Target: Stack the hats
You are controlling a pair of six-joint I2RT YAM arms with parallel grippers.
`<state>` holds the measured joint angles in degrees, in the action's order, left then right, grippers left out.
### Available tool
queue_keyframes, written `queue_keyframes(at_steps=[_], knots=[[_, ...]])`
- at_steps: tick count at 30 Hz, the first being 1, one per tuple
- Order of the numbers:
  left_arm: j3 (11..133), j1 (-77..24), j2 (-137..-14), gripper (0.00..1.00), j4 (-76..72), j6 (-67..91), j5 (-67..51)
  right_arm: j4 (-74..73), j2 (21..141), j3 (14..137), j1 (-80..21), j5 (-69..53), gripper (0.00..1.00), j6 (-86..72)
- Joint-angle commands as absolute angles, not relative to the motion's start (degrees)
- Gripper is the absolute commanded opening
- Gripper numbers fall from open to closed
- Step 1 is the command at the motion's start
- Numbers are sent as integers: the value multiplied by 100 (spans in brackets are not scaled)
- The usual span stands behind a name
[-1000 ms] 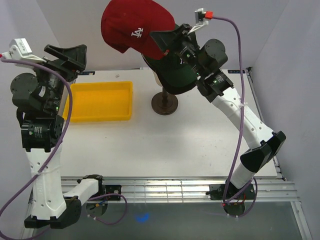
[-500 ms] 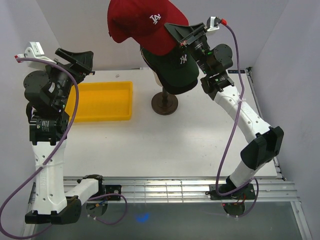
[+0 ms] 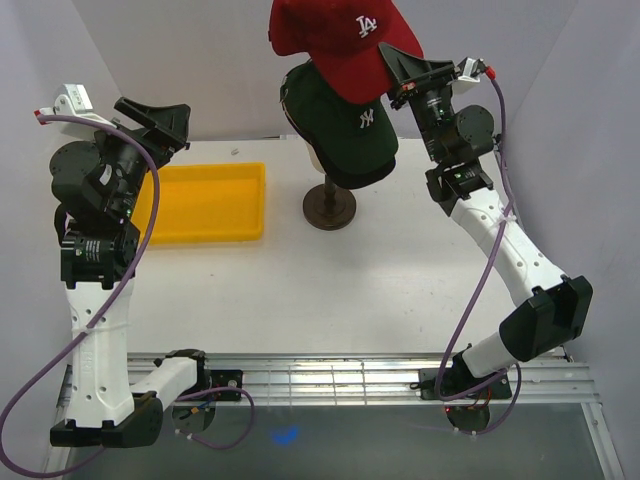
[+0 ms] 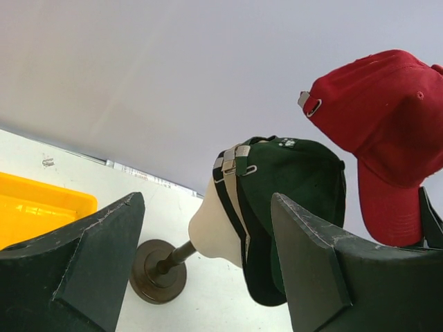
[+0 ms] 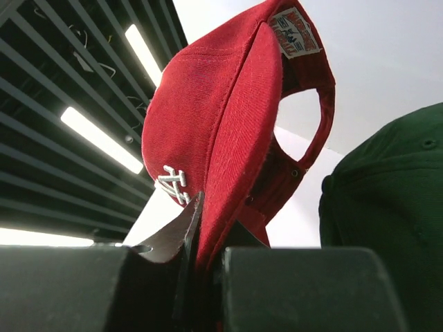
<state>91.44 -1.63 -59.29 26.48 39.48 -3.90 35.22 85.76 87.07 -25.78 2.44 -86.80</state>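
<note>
Right claw (image 3: 400, 72) pinched shut on the brim of the red LA cap (image 3: 335, 35), now further right than half a second back, up above the capped mannequin head (image 4: 211, 232). Left claw (image 3: 150, 112) gaping wide, empty, raised near the tray's left end, a little lower than before. One white desk (image 3: 300, 290). One yellow tray (image 3: 200, 235), back left. One dark green NY cap (image 3: 345, 135) outermost on the head, over one tan cap (image 4: 233, 197) and one black cap (image 4: 223, 194) showing at the edges. One round dark stand base (image 3: 330, 208).

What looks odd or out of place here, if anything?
The red cap hangs tilted in mid-air, pinched by its brim in the right pincer, beside the dark green cap on the mannequin head. Nothing looks damaged.
</note>
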Motion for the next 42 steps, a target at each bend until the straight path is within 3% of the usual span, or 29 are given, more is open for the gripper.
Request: queue_keyframes(at_steps=[1, 10, 42], knots=[[9132, -185, -5880, 84, 2549, 3938, -466, 3728, 8403, 8631, -2566, 518, 8, -8965], [9176, -185, -5924, 84, 2540, 3946, -527, 3428, 8358, 8587, -2566, 703, 8, -8938], [8807, -185, -6003, 83, 2452, 3973, -571, 3428, 7585, 6487, -2575, 571, 8, -9580]])
